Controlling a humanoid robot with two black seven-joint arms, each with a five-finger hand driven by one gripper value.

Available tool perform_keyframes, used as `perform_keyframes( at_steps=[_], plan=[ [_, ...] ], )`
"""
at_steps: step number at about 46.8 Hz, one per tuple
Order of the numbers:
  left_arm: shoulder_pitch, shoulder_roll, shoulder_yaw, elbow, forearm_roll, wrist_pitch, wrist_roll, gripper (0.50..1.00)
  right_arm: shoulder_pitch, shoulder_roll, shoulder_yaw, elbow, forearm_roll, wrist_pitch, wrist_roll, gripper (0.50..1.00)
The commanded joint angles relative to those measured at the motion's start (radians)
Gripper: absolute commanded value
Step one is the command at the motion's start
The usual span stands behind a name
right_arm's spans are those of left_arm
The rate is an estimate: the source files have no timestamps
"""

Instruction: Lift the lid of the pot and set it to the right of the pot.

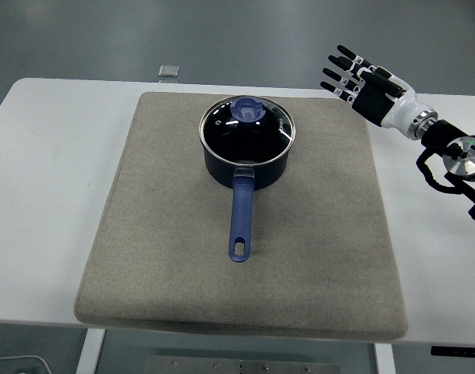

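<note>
A dark blue pot stands on the beige mat, its long blue handle pointing toward the near edge. A glass lid with a steel rim and a blue knob sits on the pot. My right hand hovers at the mat's far right corner, well to the right of the pot and apart from it. Its fingers are spread, pointing left, and hold nothing. The left arm does not show.
The mat covers most of the white table. A small grey square object lies at the table's far edge, left of the pot. Bare mat lies to the right of the pot.
</note>
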Motion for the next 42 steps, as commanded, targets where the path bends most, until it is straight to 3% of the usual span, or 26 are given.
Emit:
perform_keyframes(
  at_steps=[1, 27, 42],
  plan=[
    [0.000, 0.000, 0.000, 0.001, 0.000, 0.000, -0.001, 1.000, 0.003, 0.000, -0.001, 0.000, 0.000, 0.000, 0.000, 0.907],
    [-0.002, 0.000, 0.000, 0.005, 0.000, 0.005, -0.009, 1.000, 0.003, -0.008, -0.002, 0.003, -0.001, -0.006, -0.002, 0.907],
    [-0.002, 0.000, 0.000, 0.005, 0.000, 0.005, -0.009, 1.000, -0.002, 0.000, 0.001, 0.004, 0.018, 0.038, -0.002, 0.907]
  ],
)
